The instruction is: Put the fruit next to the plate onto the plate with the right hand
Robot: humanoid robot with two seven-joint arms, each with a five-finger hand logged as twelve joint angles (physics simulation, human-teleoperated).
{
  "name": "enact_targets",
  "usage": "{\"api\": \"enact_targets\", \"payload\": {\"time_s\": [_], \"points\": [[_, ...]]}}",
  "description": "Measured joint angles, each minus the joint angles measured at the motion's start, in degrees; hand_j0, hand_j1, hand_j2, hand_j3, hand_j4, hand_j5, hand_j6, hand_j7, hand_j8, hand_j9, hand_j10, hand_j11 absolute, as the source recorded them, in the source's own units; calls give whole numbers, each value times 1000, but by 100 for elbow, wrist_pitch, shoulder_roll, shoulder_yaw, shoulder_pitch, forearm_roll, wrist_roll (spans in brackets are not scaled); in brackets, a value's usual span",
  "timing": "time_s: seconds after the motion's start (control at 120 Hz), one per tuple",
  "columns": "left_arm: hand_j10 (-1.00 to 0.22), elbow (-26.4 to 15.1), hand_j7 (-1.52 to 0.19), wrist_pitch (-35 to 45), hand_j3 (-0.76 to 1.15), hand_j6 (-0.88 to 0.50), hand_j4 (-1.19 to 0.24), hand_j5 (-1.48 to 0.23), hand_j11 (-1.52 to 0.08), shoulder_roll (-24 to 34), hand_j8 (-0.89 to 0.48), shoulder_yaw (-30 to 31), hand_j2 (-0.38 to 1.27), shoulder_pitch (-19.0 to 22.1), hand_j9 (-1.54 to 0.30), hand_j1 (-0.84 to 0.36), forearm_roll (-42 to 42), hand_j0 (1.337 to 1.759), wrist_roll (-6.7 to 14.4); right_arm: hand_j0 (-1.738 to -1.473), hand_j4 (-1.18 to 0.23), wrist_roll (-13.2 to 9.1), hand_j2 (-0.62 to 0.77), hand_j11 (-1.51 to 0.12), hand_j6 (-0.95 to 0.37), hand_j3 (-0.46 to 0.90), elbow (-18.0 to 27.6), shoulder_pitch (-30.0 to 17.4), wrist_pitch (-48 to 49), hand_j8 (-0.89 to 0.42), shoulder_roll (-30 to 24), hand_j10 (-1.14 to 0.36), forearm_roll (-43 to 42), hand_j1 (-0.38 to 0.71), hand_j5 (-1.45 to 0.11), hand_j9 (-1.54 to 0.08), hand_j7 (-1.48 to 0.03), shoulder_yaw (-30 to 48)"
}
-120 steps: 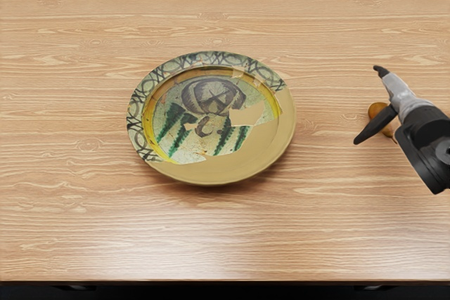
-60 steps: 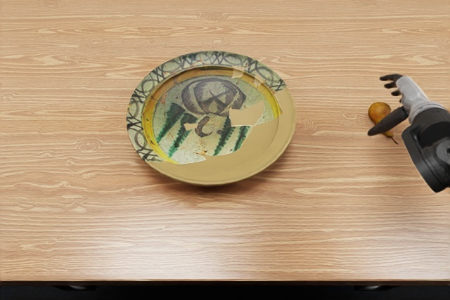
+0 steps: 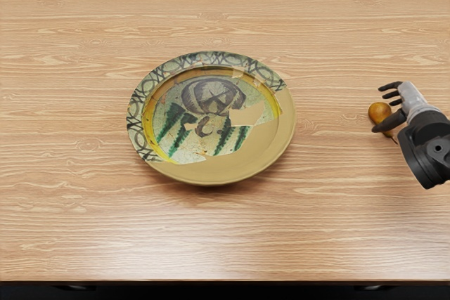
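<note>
A small orange-brown fruit (image 3: 379, 111) lies on the wooden table, well to the right of the plate (image 3: 264, 151). The plate is round, with a green-and-black patterned rim and a painted centre, and nothing lies on it. My right hand (image 3: 386, 108) comes in from the right edge and sits right at the fruit. Its fingers (image 3: 391, 90) curl just above the fruit, with a small gap showing. The thumb (image 3: 387, 124) reaches under the fruit's lower side. The hand is open and does not grip the fruit, which still rests on the table.
The wooden table (image 3: 84, 230) stretches from the front edge to the back wall. A wide strip of bare wood separates the fruit from the plate's right rim. The black forearm (image 3: 429, 149) fills the right edge.
The right hand has dropped lower and curled its fingers from a wide spread to a cupped pose around the fruit. The thumb has drawn in. The fruit and plate have not moved.
</note>
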Motion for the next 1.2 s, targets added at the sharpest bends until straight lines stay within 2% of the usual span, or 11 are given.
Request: {"api": "enact_targets", "payload": {"time_s": [0.35, 0.533, 0.642, 0.708, 0.8, 0.892, 0.933, 0.983, 1.067, 1.2], "points": [[-20, 2, -27, 0, 0, -20, -20, -27, -27, 0, -20, -1, 4, 0, -27, 324, 1, 1658, 0, -1658, -417, -2, -68, -513, -405, 0, -242, 6, -2, -341, 189, -405, -31, 116, -492, -514, -512, -1], [-20, 0, -27, 0, 0, -20, -20, -27, -27, 0, -20, -1, 4, 0, -27, 324, 1, 1658, 0, -1658, -491, -2, -78, -603, -452, 0, -263, 3, 1, -346, 214, -475, -43, 196, -574, -604, -601, 0], [-20, 1, -27, -1, 0, -20, -20, -27, -27, 0, -20, -1, 4, 0, -27, 324, 1, 1658, 0, -1657, -541, -3, -80, -648, -478, -1, -267, -31, 5, -395, 229, -524, -77, 241, -615, -649, -655, 1], [-20, 1, -27, 0, 0, -20, -20, -27, -27, 0, -20, -1, 4, 0, -27, 324, 1, 1658, 0, -1656, -562, -2, -75, -670, -540, -1, -269, -52, 6, -433, 236, -548, -75, 260, -641, -671, -682, 3], [-20, 0, -27, -1, 0, -20, -20, -27, -27, 0, -20, -1, 4, 0, -27, 324, 0, 1658, 0, -1653, -600, -6, -76, -676, -523, -4, -282, -89, 3, -411, 265, -584, -110, 291, -642, -677, -707, 9], [-20, 0, -27, -1, 0, -20, -20, -27, -26, 0, -20, -1, 4, 0, -27, 324, 0, 1658, 0, -1646, -653, -25, -26, -634, -528, -8, -366, -109, -25, -431, 364, -636, -155, 342, -601, -636, -718, 13], [-20, 1, -26, 0, 0, -20, -20, -26, -26, 0, -20, -1, 4, 0, -26, 325, 0, 1658, 0, -1644, -649, -41, -16, -639, -461, -1, -392, -113, -13, -407, 398, -631, -154, 377, -612, -643, -721, 12], [-20, 2, -26, 0, 0, -20, -20, -26, -26, 0, -20, -1, 4, 0, -26, 325, 0, 1658, 0, -1646, -647, -21, 120, -654, -435, -2, -412, -116, -10, -390, 422, -619, -138, 418, -616, -651, -722, 11], [-20, 1, -26, 0, 0, -20, -20, -26, -26, 0, -20, -1, 4, 0, -26, 325, 0, 1658, 0, -1646, -659, -9, 181, -657, -432, -3, -432, -111, -20, -389, 443, -613, -118, 426, -603, -634, -723, 11], [-20, 1, -26, 0, 0, -20, -20, -26, -26, 0, -20, -1, 4, 0, -26, 325, 0, 1658, 0, -1647, -671, -11, 162, -696, -457, -2, -442, -93, -11, -417, 452, -626, -28, 393, -638, -667, -750, 16]]}}
